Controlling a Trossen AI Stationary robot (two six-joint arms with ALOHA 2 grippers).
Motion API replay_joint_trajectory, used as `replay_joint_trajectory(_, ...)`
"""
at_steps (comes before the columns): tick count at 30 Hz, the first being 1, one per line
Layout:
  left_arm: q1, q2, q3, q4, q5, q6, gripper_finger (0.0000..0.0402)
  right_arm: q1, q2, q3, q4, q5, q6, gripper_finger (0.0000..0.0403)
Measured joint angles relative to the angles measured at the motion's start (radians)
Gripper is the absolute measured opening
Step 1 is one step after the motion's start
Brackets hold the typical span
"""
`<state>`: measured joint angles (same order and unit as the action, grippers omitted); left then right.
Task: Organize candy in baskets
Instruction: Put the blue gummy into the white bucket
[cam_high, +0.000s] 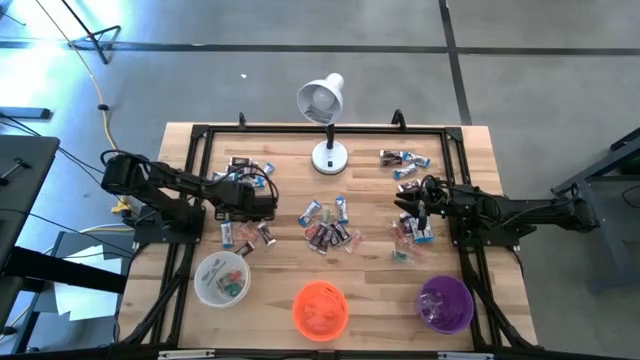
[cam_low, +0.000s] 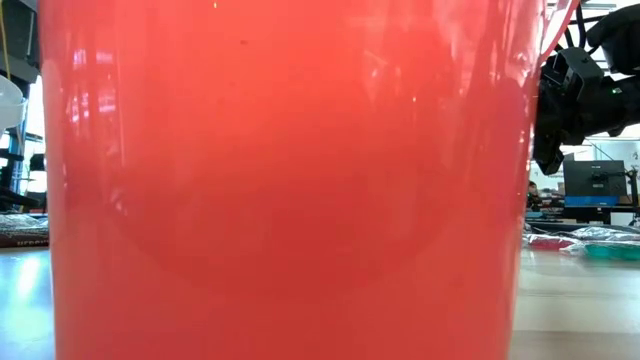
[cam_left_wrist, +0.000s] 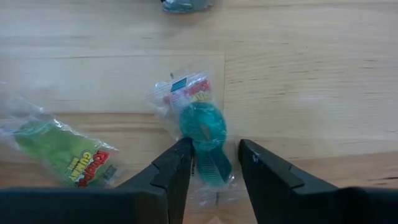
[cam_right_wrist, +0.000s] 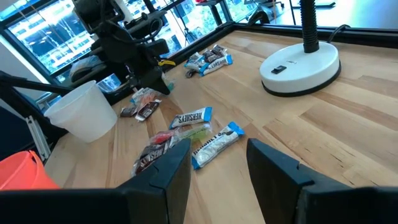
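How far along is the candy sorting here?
Early. The white basket holds a few candies; the orange basket and purple basket hold little that can be made out. The left pincer stands open over a teal ring gummy; the right pincer hovers open, empty. Candy piles remain across the table.

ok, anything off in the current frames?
Low view is almost fully blocked by the orange basket sitting right against the lens. Otherwise just candy scattered loose on the table; nothing spilled or damaged.
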<state>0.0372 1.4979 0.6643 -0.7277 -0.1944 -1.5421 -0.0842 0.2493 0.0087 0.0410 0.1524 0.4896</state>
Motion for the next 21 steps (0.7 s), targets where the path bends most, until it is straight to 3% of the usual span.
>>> replay_joint_trajectory(4, 0.000, 0.000, 0.000, 0.005, 0.011, 0.000, 0.0110, 0.000, 0.000, 0.000, 0.000, 0.000, 0.000, 0.0152)
replay_joint_trajectory(13, 0.000, 0.006, 0.045, -0.032, 0.047, 0.015, 0.0010, 0.000, 0.000, 0.000, 0.000, -0.004, 0.000, 0.0152)
replay_joint_trajectory(21, -0.057, -0.014, 0.203, -0.219, 0.051, 0.131, 0.0013, 0.000, 0.000, 0.000, 0.000, -0.004, 0.000, 0.0152)
